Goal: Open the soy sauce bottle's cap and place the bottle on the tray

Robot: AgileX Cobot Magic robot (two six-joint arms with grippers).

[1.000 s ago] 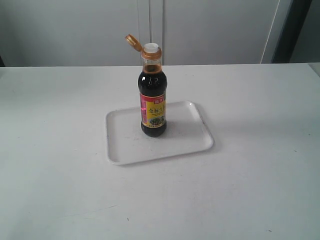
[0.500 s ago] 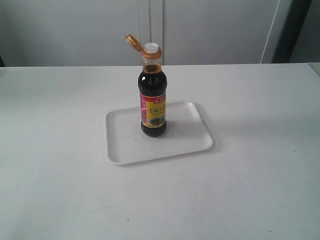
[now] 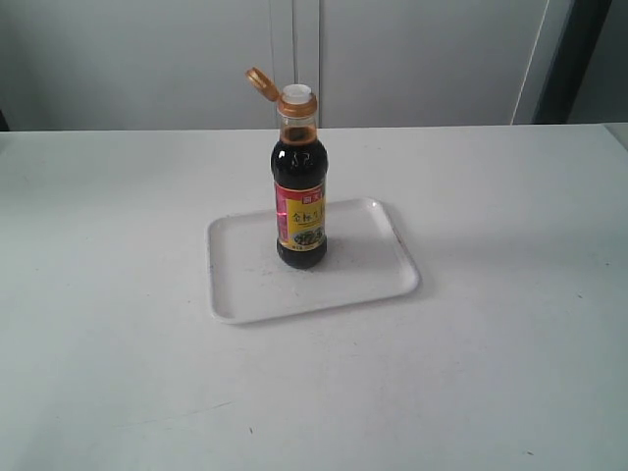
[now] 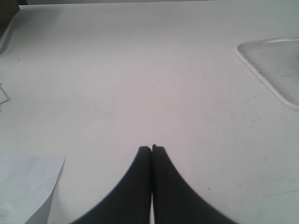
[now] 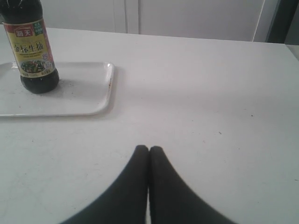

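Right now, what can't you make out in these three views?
- Soy sauce bottle: right wrist view's edge cuts off its neck and cap; the cap shows only in the exterior view.
- Tray: left wrist view's edge leaves one corner; bottle out of view.
- Label text: too small in the exterior view.
- Both arms: outside the exterior view.

Bare lab-like test room, plain white table (image 3: 510, 294), blank pale wall panels (image 3: 422, 59), no furnishings
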